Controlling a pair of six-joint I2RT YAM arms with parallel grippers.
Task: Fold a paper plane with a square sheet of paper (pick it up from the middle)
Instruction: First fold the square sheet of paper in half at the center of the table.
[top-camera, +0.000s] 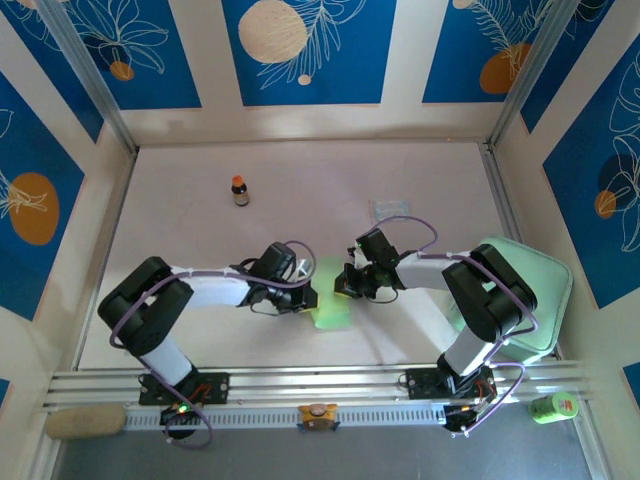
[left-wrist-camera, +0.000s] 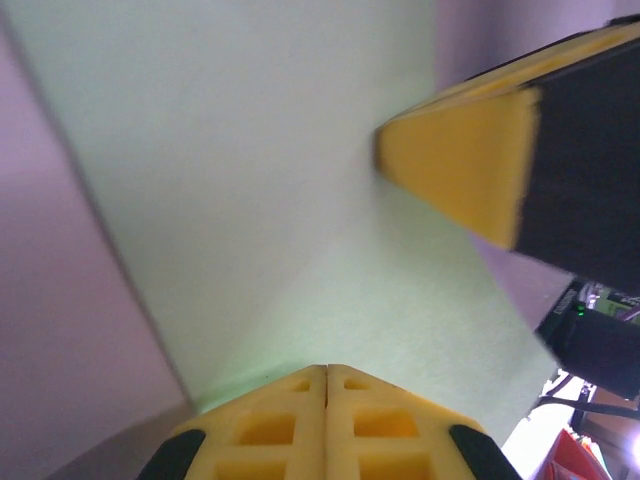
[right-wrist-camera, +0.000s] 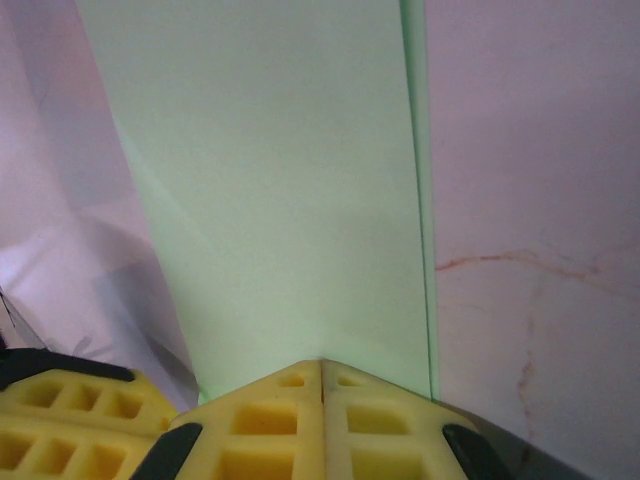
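Observation:
The pale green sheet of paper (top-camera: 331, 312) lies on the table between the two arms, near the front edge. It looks folded: a doubled edge runs along its right side in the right wrist view (right-wrist-camera: 290, 200). My left gripper (top-camera: 307, 297) is shut, and its closed tips (left-wrist-camera: 326, 368) hold the paper (left-wrist-camera: 250, 150). My right gripper (top-camera: 346, 285) is also shut, with its tips (right-wrist-camera: 322, 362) touching the paper from the other side. The paper sits between each pair of jaws. The two grippers are almost touching each other.
A small brown bottle (top-camera: 240, 190) with an orange cap stands at the back left. A clear plastic packet (top-camera: 388, 208) lies at the back right. A mint green tray (top-camera: 535, 290) sits behind the right arm. Blue-patterned walls enclose the table.

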